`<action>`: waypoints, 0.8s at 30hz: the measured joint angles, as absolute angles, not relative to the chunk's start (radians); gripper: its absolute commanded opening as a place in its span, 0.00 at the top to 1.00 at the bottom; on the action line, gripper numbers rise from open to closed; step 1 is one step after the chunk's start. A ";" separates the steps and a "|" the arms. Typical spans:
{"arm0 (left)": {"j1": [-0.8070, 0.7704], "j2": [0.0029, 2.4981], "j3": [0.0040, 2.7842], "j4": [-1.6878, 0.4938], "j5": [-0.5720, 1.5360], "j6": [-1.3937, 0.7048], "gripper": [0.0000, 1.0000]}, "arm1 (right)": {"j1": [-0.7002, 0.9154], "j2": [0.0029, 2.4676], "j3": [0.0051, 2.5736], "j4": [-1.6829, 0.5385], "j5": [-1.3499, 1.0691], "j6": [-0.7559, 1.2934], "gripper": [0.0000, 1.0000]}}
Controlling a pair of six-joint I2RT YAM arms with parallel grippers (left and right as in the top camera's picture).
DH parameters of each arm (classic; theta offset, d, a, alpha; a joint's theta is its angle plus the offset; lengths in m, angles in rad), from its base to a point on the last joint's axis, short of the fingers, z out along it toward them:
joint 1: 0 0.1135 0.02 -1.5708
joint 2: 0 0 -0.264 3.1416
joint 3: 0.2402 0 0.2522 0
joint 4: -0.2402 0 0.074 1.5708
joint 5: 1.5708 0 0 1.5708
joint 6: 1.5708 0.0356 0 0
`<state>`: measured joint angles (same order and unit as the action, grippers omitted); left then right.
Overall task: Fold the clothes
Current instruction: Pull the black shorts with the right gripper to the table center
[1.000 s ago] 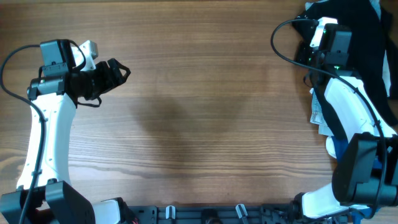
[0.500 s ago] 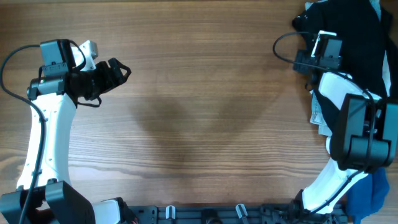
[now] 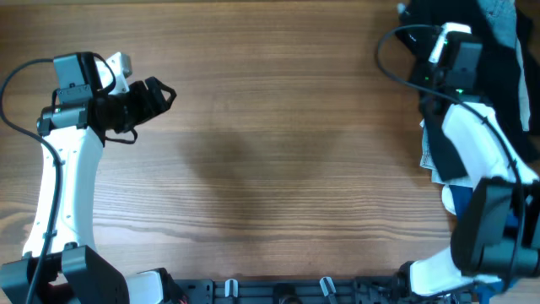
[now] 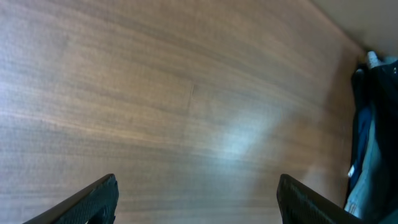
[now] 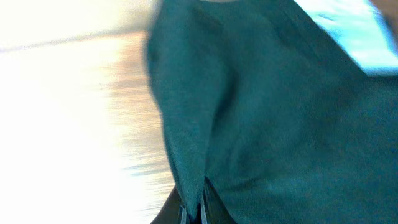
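— Where were the black shorts (image 3: 502, 67)?

— At about 2 o'clock on the wooden table (image 3: 278, 127), bunched in a soft, matte heap at the table's edge. Close up, the shorts (image 5: 286, 124) filled most of the right wrist view as dark, smooth cloth with one long crease running down.

— And the right gripper (image 5: 194, 208)?

— Clenched on a fold of that cloth; its fingers sat tight together at 6 o'clock in that view, with the crease ending between them. The picture was blurred. From overhead, the right arm rose from 5 o'clock and bent up toward 1 o'clock, with its black cable looping out to the left.

— What else lay there?

— A light-blue cloth (image 3: 504, 13) sat above the shorts at the top edge.

— The left gripper (image 3: 160, 95)?

— Released, its fingers (image 4: 93, 199) spread wide over bare wood grain. It hung at 10 o'clock on the table and pointed toward 3 o'clock.

— Any change from half a second before?

— The right wrist had moved up and slightly right, and the black fabric's left edge had drawn toward the top of the picture. The left arm had not moved.
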<state>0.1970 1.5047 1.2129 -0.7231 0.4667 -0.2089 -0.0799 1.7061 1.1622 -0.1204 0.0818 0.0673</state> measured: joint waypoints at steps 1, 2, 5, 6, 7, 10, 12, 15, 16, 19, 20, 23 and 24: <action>0.197 1.505 1.213 -0.705 0.467 -0.217 0.18 | -0.038 1.692 1.162 -0.126 0.055 0.078 0.96; 0.197 1.505 1.213 -0.693 0.467 -0.223 0.18 | 0.028 1.688 1.163 -0.135 0.021 0.091 0.96; 0.197 1.505 1.213 -0.680 0.467 -0.231 0.18 | 0.229 1.696 1.162 -0.182 -0.041 0.113 0.96; 0.199 1.505 1.213 -0.679 0.467 -0.232 0.18 | 0.267 1.699 1.162 -0.190 -0.050 0.116 0.96; 0.204 1.505 1.213 -0.680 0.469 -0.234 0.18 | 0.327 1.703 1.162 -0.208 -0.059 0.117 0.96; 0.232 1.505 1.213 -0.679 0.470 -0.238 0.18 | 0.457 1.718 1.162 -0.256 -0.089 0.120 0.94; 0.282 1.505 1.213 -0.679 0.471 -0.239 0.16 | 0.520 1.719 1.162 -0.289 -0.113 0.107 0.59; 0.337 1.505 1.213 -0.680 0.470 -0.242 0.14 | 0.596 1.719 1.162 -0.310 -0.186 0.054 0.16; 0.345 1.505 1.213 -0.679 0.470 -0.242 0.13 | 0.610 1.719 1.162 -0.319 -0.204 0.046 0.10; 0.349 1.505 1.213 -0.680 0.470 -0.242 0.13 | 0.602 1.709 1.162 -0.358 -0.227 0.039 0.03; 0.348 1.505 1.213 -0.680 0.470 -0.242 0.12 | 0.575 1.693 1.163 -0.377 -0.222 0.043 0.02; 0.348 1.505 1.213 -0.681 0.470 -0.242 0.13 | 0.434 1.639 1.187 -0.420 -0.201 0.035 0.03; 0.348 1.505 1.213 -0.681 0.470 -0.242 0.12 | 0.375 1.631 1.198 -0.431 -0.197 0.028 0.03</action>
